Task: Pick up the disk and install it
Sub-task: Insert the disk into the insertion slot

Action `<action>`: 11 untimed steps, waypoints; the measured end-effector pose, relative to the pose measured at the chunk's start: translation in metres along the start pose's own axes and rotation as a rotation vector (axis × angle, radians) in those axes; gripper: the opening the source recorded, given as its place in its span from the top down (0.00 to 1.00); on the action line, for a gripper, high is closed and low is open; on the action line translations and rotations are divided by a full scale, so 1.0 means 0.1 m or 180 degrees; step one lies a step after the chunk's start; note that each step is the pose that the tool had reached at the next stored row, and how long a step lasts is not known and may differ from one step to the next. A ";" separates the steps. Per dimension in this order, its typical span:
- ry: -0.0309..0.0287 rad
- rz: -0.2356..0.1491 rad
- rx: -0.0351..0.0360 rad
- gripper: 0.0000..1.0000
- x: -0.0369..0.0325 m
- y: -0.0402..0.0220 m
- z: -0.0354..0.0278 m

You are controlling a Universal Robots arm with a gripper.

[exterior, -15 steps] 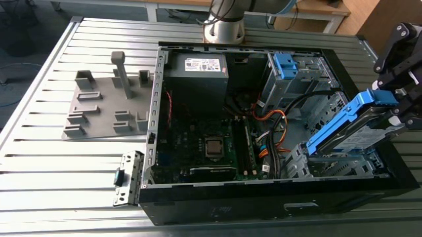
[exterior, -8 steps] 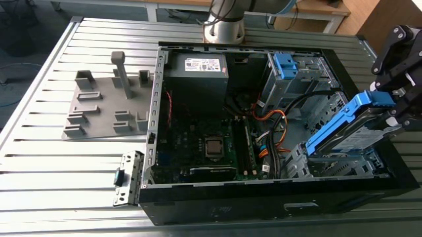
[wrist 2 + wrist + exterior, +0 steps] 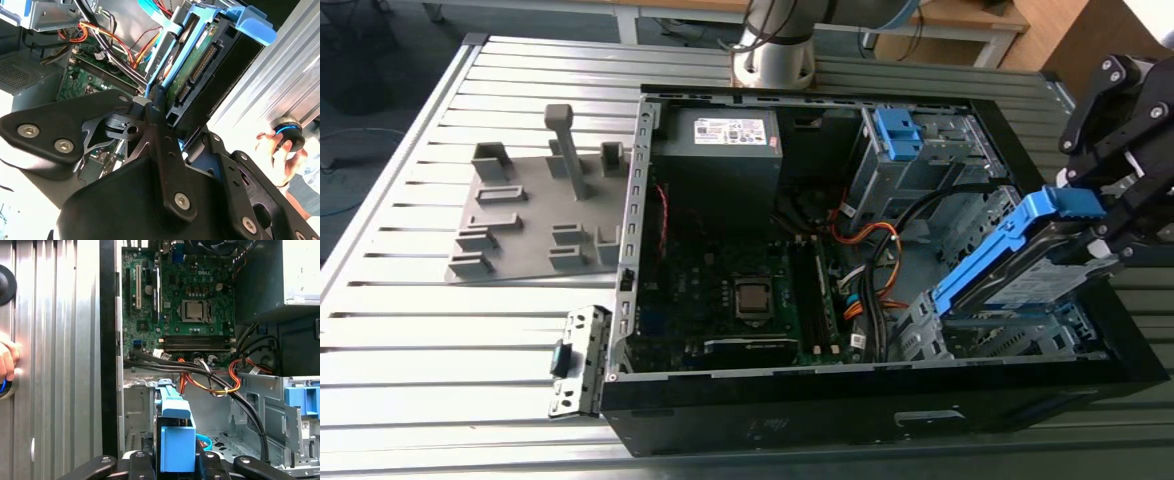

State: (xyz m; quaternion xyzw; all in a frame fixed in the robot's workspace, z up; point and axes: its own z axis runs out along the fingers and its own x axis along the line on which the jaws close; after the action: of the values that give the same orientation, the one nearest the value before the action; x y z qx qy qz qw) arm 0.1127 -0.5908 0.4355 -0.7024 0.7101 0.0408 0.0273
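One black gripper (image 3: 1110,232) hangs at the exterior view's right over the open computer case (image 3: 801,398), its jaws closed on the disk (image 3: 1034,255) and holding it by its edges. In the first wrist view the fingers (image 3: 142,466) flank the disk's blue carrier rail (image 3: 175,440) on both sides. The disk is tilted: its lower end dips into the metal drive cage (image 3: 987,335) at the case's corner, and its upper end with the blue tab rises above the case wall. I cannot tell whether it touches the cage. The second wrist view shows the disk's green circuit board (image 3: 197,70) and its connector row. Deeper in the case lie the motherboard (image 3: 734,290), a bundle of orange and black cables (image 3: 881,245), the grey power supply (image 3: 720,150) and a blue bracket (image 3: 901,130) on the far bay. The case stands on a slatted metal table (image 3: 427,330) beside a grey fixture plate (image 3: 534,210). A person's hand (image 3: 272,147) rests on a round black-and-blue knob (image 3: 287,134) on the table.
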 end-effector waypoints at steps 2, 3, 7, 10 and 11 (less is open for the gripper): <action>0.0000 0.0000 0.0002 0.64 0.000 0.002 -0.002; 0.0001 -0.0001 0.0002 0.64 -0.001 0.002 -0.003; 0.0001 0.0000 0.0002 0.64 0.001 0.002 0.024; 0.0003 0.0000 0.0002 0.64 0.005 0.001 0.059; 0.0004 0.0000 0.0002 0.64 0.005 0.001 0.065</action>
State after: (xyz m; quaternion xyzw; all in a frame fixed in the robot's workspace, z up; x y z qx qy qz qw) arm 0.1125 -0.5907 0.4290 -0.7024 0.7101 0.0402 0.0271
